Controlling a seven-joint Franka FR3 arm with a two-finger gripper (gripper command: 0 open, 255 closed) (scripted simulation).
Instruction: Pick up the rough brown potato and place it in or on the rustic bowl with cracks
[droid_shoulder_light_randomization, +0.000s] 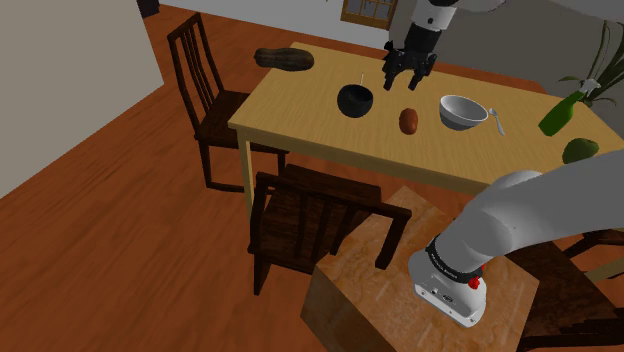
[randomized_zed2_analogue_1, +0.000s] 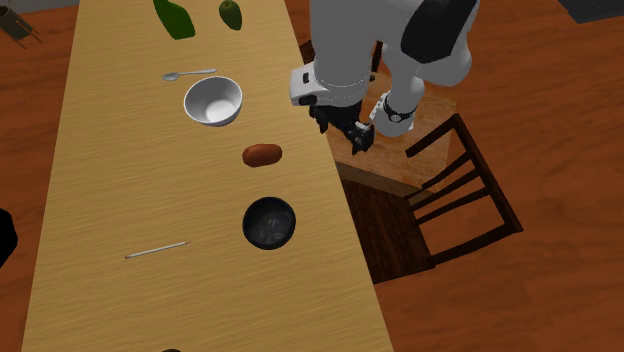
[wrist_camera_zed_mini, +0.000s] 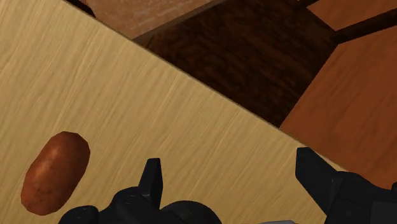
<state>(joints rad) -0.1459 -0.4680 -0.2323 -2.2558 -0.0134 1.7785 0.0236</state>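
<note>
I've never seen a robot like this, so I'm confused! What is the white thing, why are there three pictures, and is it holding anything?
The white thing is a robot arm with a black gripper, like a hand with two fingers. One picture looks over the arm's shoulder, one looks down on the table from high up, and one comes from a camera on the hand itself. On the table lie a brown potato, a dark bowl, a white bowl, a spoon, a green bottle and a green fruit. The fingers stand apart and hold nothing.
</note>
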